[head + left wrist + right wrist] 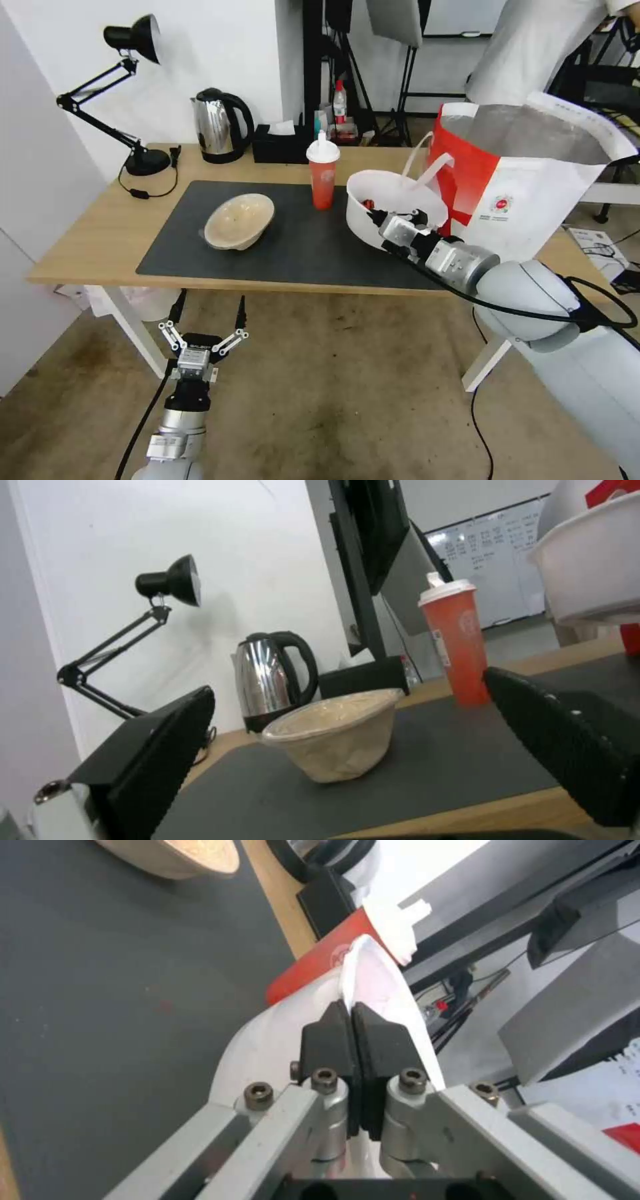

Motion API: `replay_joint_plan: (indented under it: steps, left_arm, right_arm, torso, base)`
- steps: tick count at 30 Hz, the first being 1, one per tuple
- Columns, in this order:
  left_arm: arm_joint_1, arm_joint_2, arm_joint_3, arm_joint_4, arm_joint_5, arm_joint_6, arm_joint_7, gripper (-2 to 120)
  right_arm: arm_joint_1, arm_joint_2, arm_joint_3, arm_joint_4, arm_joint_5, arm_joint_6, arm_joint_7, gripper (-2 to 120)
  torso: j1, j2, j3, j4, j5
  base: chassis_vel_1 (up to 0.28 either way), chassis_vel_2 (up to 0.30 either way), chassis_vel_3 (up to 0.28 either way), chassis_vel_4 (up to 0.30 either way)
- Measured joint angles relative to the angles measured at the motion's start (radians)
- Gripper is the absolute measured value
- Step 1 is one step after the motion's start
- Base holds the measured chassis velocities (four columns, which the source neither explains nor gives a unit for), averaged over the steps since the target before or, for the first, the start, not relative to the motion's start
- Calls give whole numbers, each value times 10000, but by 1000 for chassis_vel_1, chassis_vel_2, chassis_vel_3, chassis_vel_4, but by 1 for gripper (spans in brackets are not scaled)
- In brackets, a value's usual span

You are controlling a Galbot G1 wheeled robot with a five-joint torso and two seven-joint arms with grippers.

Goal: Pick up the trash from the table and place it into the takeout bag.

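Head view: the right arm reaches from the lower right across the front edge of the counter (100, 247), its forearm slanting up toward the white bowl (393, 200). The right gripper (375, 217) pinches the bowl's near rim, and red scraps show just inside that rim. The bowl sits tipped, right beside the takeout bag (527, 180), which stands open on the counter's right end; one white strap arcs over the bowl. Whether the bowl's base touches the dark mat (280, 247) is hard to tell. To the bowl's left stands the red cup (323, 175), and farther left the beige bowl (239, 221) lies tilted on the mat. The left gripper (208, 319) hangs below the counter's front edge, pointing up, fingers spread wide with nothing between them.

Left wrist view: both black fingers (160, 750) frame the scene, well apart. Between them, the beige bowl (337, 732) rests on the mat with the cup (457, 640) behind it. The white bowl (590, 570) is cut off at the frame edge.

Right wrist view: the two pads (327, 1040) are pressed together on the thin rim of the white bowl (380, 985). The cup (320, 965) lies just beyond the bowl, partly hidden by it.
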Motion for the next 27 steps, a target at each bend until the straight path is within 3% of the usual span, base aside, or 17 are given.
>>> replay_joint_plan:
  steps: [27]
  left_arm:
    - [-71,-3,-20,48,-9,-8,0,100]
  right_arm:
    - [285,107,-346,63,-187,215,39,0]
  torso:
    - [-2,0,0,0,0]
  base:
    - [0,0,0,0]
